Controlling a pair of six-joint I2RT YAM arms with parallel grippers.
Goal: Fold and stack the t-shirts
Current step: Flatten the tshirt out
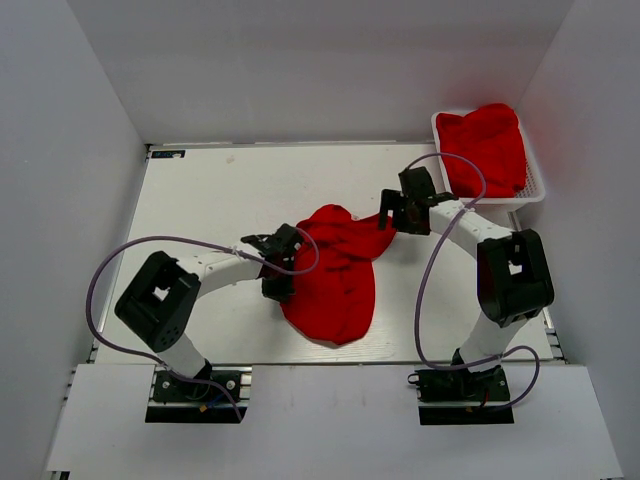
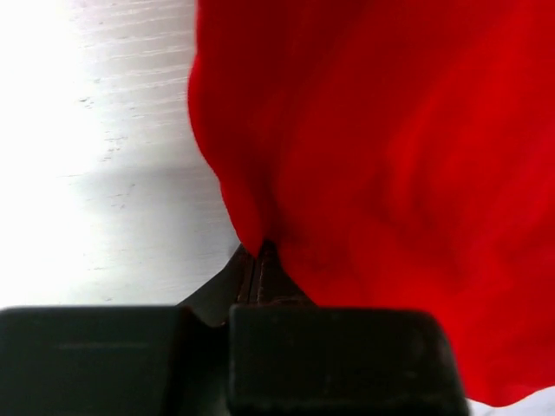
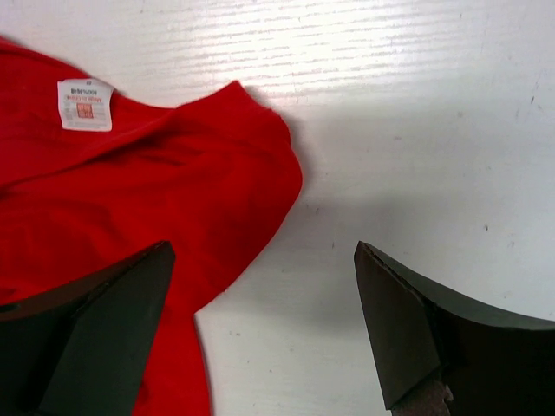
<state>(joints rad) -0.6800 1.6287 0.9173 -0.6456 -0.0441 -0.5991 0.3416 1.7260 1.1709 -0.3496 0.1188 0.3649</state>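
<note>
1 crumpled bright red soft-fabric t-shirt [image 1: 335, 280] lies between both grippers: the left gripper [image 2: 257, 260] is clamped on its edge, probably to spread it; the right gripper [image 3: 264, 329] gapes beside another edge.

White bench [image 1: 205, 195] standing enclosed by plain white walls [image 1: 320, 60] left, right and far; soft even light falling.

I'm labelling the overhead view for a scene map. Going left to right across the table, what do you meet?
left gripper, shut → red t-shirt that it pinches → right gripper, open at the shirt's far tip → white basket holding red cloth
</note>
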